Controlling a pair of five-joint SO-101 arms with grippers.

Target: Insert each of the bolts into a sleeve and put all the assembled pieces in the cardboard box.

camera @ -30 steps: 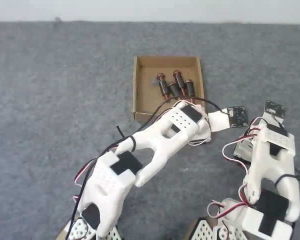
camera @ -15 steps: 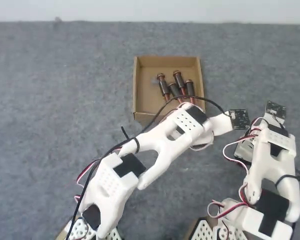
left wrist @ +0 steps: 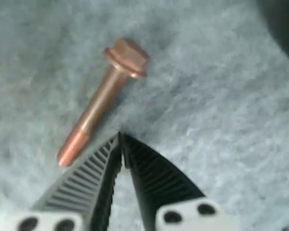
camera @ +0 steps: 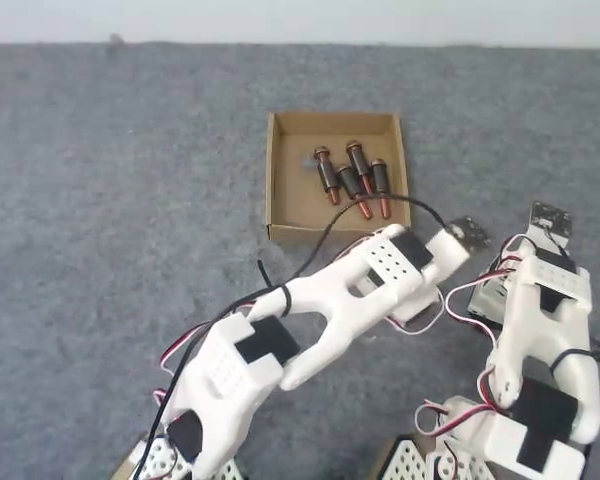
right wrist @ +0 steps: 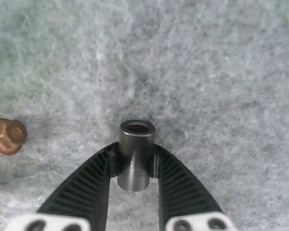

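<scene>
A loose copper bolt (left wrist: 102,98) lies flat on the grey carpet just beyond the tips of my left gripper (left wrist: 121,139), which is shut with nothing in it. My right gripper (right wrist: 134,155) is shut on a dark metal sleeve (right wrist: 136,153), held upright with its hole facing up; the bolt's hex head (right wrist: 7,136) lies close beside it. In the high view the left arm (camera: 380,270) stretches to just below the cardboard box (camera: 280,180), which holds four assembled bolt-and-sleeve pieces (camera: 352,180). The right arm (camera: 535,300) stands at the right.
Grey carpet covers the whole floor, with open room to the left of the box and arms. Cables (camera: 310,255) trail along the left arm. A pale wall runs along the far edge.
My left arm has drawn back from the box's near wall. The right arm has kept still.
</scene>
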